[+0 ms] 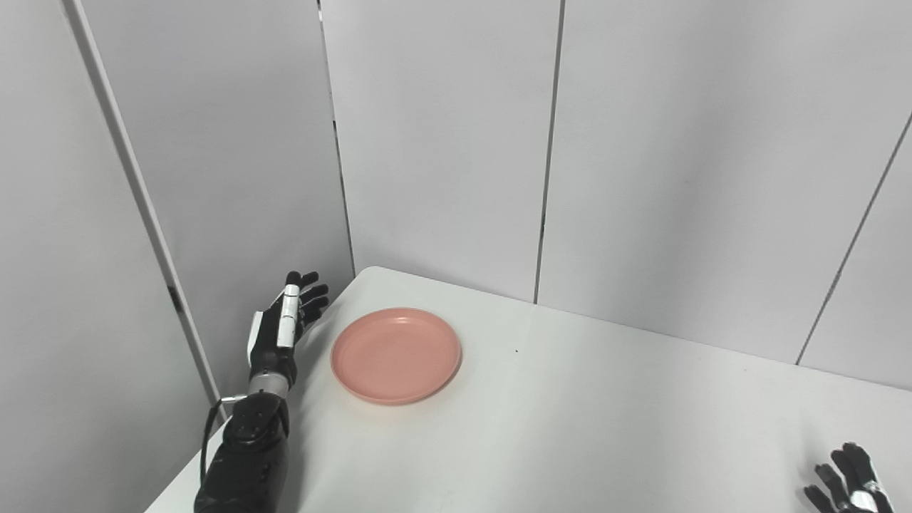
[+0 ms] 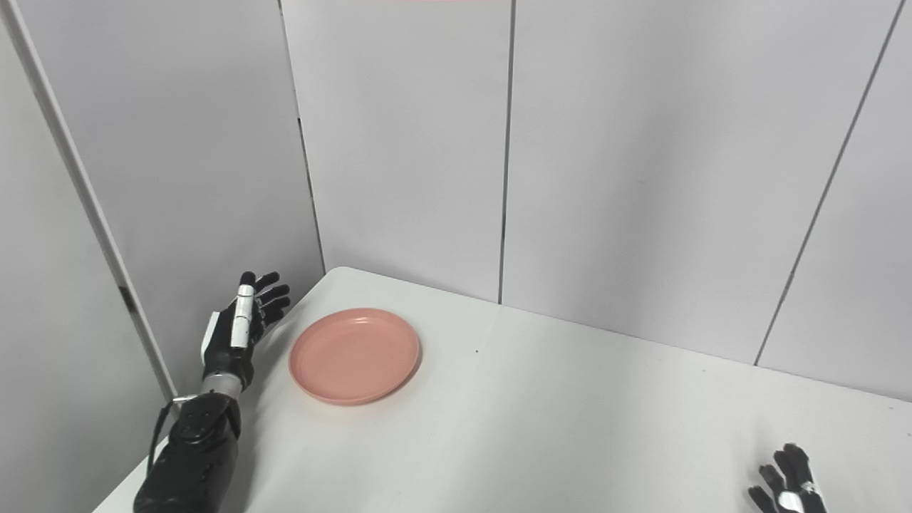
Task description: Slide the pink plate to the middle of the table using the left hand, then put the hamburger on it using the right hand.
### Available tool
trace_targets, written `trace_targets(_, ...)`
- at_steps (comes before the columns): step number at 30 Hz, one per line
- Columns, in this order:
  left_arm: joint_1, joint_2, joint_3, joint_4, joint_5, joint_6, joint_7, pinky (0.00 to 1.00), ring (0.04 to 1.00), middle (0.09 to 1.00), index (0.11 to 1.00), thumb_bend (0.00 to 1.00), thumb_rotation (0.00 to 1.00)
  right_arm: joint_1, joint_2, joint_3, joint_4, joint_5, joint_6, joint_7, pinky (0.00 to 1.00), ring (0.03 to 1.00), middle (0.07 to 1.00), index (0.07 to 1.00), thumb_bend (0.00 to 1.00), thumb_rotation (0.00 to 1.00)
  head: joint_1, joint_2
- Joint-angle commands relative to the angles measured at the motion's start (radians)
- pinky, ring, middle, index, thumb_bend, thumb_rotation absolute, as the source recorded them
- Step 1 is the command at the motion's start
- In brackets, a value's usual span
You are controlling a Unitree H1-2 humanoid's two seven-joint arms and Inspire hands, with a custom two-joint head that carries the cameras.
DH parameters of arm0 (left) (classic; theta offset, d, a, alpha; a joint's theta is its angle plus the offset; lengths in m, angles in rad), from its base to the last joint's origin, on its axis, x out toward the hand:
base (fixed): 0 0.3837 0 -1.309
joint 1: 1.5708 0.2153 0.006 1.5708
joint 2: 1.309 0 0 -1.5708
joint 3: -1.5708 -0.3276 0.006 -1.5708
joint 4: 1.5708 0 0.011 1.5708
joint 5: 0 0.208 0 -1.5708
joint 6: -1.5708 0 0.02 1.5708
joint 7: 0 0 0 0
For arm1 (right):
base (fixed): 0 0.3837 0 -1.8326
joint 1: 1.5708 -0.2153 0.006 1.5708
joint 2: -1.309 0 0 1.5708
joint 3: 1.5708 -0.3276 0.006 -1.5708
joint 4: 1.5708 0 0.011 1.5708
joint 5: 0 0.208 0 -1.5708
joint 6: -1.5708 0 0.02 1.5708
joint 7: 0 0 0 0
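Fingers, left hand (image 1: 281, 326): spread apart and raised, holding nothing — the hand stands edge-on just left of the plate (image 1: 396, 354), not touching it.
Fingers, right hand (image 2: 787, 490): only the tips show at the bottom edge of the view, splayed and empty as far as I can tell.
Plate: pink, flat on the table (image 1: 584, 413), near the table's far-left corner, well left of the middle.
Hamburger: not in view in either camera; its place cannot be told.
Step in hand: likely the push — the left hand sits on the plate's outer side, ready to sweep it toward the middle.
Risk, tipping: a push landing high on the plate's rim could ride over it or tip it instead of sliding it.
Risk, skew: contact off the plate's centre line could spin it or send it toward the back edge, which lies close behind it.
Risk, wall: the left hand hangs near the wall panel left of the plate, with little room to draw back.
Open room: right of the plate the table shows bare white as far as the right hand, so the slide path looks free.
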Motion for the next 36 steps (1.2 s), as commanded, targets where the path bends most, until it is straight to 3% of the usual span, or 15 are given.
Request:
trace_targets(1, -0.045, -0.004, -0.007, -0.011, 0.004, -0.051, 0.014, 0.88, 0.807, 0.794, 0.793, 0.75, 1.00, -0.006, -0.012, -0.009, -0.008, 0.004, -0.038, 0.007, 0.95, 0.962, 0.975, 0.955, 0.59, 0.81, 0.000, 0.001)
trace_targets(11, -0.088, -0.029, -0.032, 0.121, -0.007, -0.104, -0.008, 0.92, 0.828, 0.809, 0.810, 0.75, 1.00, 0.004, -0.013, -0.012, -0.032, 0.008, -0.030, 0.008, 0.94, 0.959, 0.970, 0.951, 0.57, 0.80, -0.001, 0.013)
trace_targets(21, -0.123, -0.066, -0.053, 0.170, -0.026, -0.117, -0.031, 0.90, 0.818, 0.792, 0.798, 0.79, 1.00, 0.000, -0.006, -0.007, -0.026, -0.007, -0.036, 0.002, 0.95, 0.963, 0.972, 0.946, 0.58, 0.81, -0.015, 0.017)
trace_targets(29, -0.128, -0.096, -0.072, 0.164, -0.057, -0.118, -0.090, 0.87, 0.827, 0.810, 0.815, 0.80, 1.00, 0.003, -0.001, -0.004, -0.039, -0.016, -0.022, -0.008, 0.97, 0.964, 0.975, 0.948, 0.63, 0.81, -0.025, 0.021)
trace_targets(36, -0.124, -0.151, -0.071, 0.119, -0.095, -0.076, -0.131, 0.87, 0.821, 0.803, 0.810, 0.79, 0.98, 0.004, 0.002, -0.003, -0.040, -0.012, -0.026, -0.008, 1.00, 0.978, 0.986, 0.961, 0.66, 0.81, -0.043, 0.028)
